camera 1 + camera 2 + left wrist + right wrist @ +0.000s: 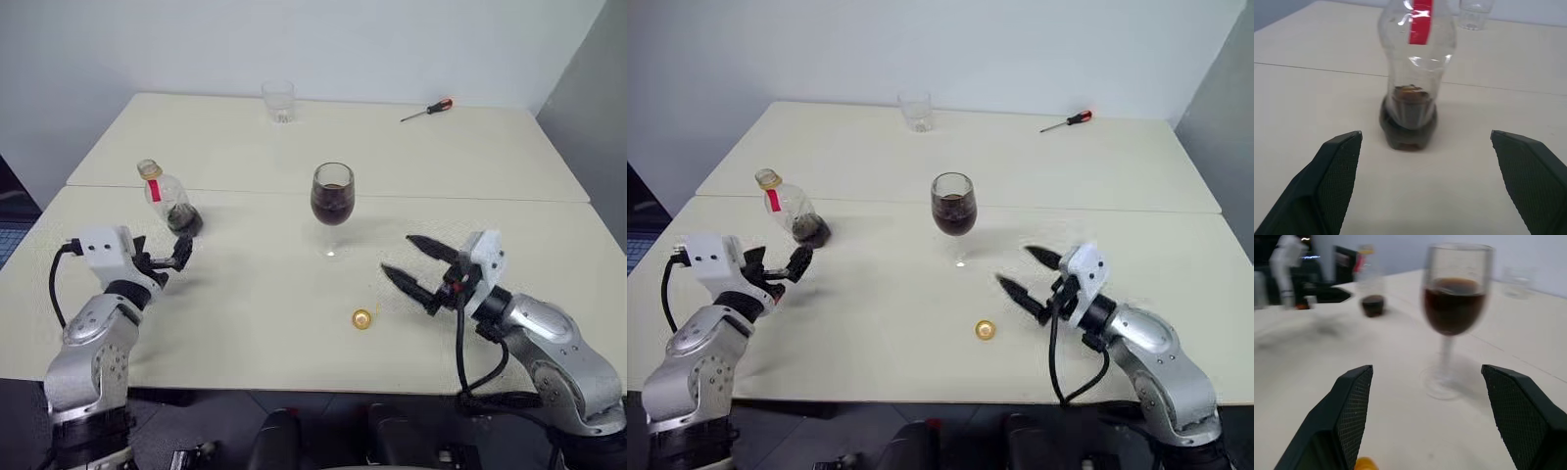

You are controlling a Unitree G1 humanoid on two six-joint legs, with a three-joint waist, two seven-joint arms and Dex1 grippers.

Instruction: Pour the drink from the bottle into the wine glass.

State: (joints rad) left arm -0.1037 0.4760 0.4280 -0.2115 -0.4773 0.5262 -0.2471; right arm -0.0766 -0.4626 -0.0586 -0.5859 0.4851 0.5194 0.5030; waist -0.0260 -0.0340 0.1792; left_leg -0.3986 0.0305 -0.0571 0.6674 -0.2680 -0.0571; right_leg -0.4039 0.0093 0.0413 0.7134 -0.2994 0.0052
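The cream bench [294, 323] carries everything, a seam running across its middle. Near its front edge the right gripper [415, 266] hovers with its fingers spread wide and empty, aimed toward the wine glass [332, 206]. On the robot's left, the left gripper [168, 264] also has its fingers wide apart, holding nothing, just short of the bottle [168, 199]. The wine glass stands upright near the bench's centre, stem vertical, its bowl about half full of the dark drink [332, 204]. The bottle stands to its left, long axis near vertical with the open neck up, leaning slightly away in the head views; a little drink remains in its base. A clear tumbler [278, 101] and a red-handled screwdriver [427, 110] lie at the far side. The yellow cap [361, 318] rests near the front, between glass and right gripper.
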